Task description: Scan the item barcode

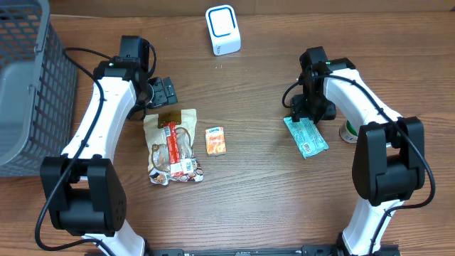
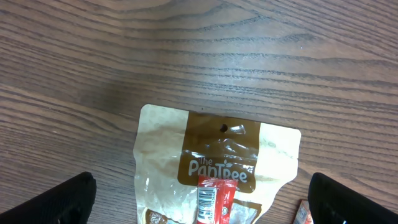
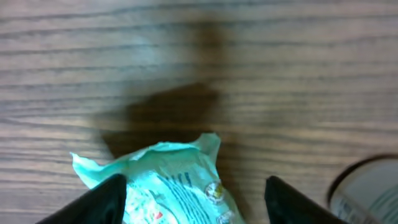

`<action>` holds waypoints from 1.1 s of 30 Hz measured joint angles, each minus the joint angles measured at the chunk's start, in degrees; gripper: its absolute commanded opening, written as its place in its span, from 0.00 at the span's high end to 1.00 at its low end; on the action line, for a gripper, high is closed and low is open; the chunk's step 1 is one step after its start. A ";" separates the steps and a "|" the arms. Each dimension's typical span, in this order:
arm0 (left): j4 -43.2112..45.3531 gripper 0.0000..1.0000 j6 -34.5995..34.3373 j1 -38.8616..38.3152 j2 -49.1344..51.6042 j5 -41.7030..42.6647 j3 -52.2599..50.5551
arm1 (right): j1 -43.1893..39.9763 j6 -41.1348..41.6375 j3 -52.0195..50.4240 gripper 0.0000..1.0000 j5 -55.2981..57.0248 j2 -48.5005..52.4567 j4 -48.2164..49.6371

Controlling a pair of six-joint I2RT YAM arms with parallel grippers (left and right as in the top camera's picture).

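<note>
Teal packet lies flat on the table, directly under the right gripper, with its crimped end poking out ahead of the fingertips in the wrist view. That gripper's fingers stand apart on either side of the packet and do not pinch it, so I judge it released, not held.

The left gripper is spread wide and empty, hovering over the top edge of a brown pouch. A red stick lies on the pouch, and an orange sachet sits just beyond it toward the middle of the table.

The white scanner stands well away from both grippers, at the far edge. Nothing is being held up to it now. Whether the teal packet has had its code read cannot be told from these views; the other items look untouched, so most of the work seems to remain.

The table is dark wood grain, dry and uncluttered. A grey mesh basket stands outside the left arm, and a small tin sits beside the right gripper.
</note>
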 measured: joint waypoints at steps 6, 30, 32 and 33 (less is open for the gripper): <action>0.00 0.00 0.00 0.00 0.00 0.00 0.00 | 0.00 1.46 0.00 0.15 -1.99 0.00 0.81; 0.00 0.01 0.00 0.00 0.00 0.00 0.00 | 0.07 3.98 0.42 0.48 -2.93 -3.67 -4.72; 0.00 0.00 0.00 0.00 0.00 0.00 0.00 | 0.04 3.96 0.42 0.50 -3.02 -3.67 -5.27; 0.00 0.00 0.00 0.00 0.00 0.00 0.00 | 0.07 3.96 0.39 0.52 -3.02 -3.67 -5.27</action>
